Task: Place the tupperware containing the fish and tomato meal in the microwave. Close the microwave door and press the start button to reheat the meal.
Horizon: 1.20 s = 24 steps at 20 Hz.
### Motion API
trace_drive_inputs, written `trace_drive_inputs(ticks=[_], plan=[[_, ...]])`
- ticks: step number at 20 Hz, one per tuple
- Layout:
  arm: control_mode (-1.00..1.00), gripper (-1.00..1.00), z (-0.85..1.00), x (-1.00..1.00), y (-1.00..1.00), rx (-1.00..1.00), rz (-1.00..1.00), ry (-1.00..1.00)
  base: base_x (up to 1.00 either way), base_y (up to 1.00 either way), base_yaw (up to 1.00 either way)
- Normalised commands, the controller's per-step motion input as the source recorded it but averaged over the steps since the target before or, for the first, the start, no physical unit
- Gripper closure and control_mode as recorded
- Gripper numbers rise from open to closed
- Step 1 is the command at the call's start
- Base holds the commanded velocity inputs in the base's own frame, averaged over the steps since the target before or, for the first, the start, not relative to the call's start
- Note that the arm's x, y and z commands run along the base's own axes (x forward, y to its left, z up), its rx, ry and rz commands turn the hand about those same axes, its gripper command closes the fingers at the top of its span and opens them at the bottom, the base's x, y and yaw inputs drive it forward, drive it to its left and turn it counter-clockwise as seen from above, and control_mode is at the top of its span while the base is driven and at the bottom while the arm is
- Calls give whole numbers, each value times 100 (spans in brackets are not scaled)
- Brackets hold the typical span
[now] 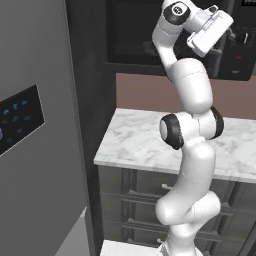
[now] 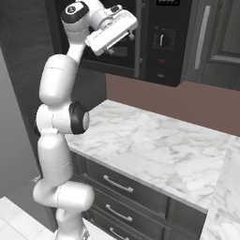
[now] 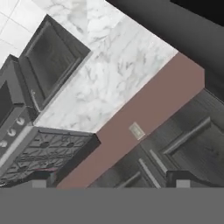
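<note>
The arm is raised high, with the gripper [image 2: 132, 29] held up in front of the microwave [image 2: 161, 42], which is mounted above the marble counter [image 2: 154, 145]. In the hand view the two finger tips stand far apart at the bottom corners with nothing between them — the jaws are wide and empty. That view looks past the hand at the counter, the brown backsplash [image 3: 144, 118], dark cabinet doors [image 3: 192, 144] and a stove [image 3: 39, 148]. The tupperware with the meal cannot be made out in any view; whether it already sits in the cavity cannot be told, since the shut door covers the opening. The microwave door [image 2: 139, 33] lies flush with the control panel [image 2: 165, 40], so it is shut. Judged from this, the step in hand is pressing the start button. To do it well, the hand should line up with the start button on the control panel and press it steadily — not jab at it — and keep clear of the knob and other buttons.
</note>
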Motion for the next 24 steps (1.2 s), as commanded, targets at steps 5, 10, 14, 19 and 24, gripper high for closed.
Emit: trace_drive_inputs(ticks=[5, 10, 14, 19, 24], plan=[[-100, -100, -67, -60, -100, 22, 39, -44, 0, 0, 0], [-100, -100, -79, -70, -99, 14, 51, -64, 0, 0, 0], [-100, -100, -63, -72, -27, 1, 54, -73, 0, 0, 0], [-100, -100, -30, -45, 26, -3, 45, -57, 0, 0, 0], [-100, -100, -4, -3, 24, -4, 32, -42, 0, 0, 0]])
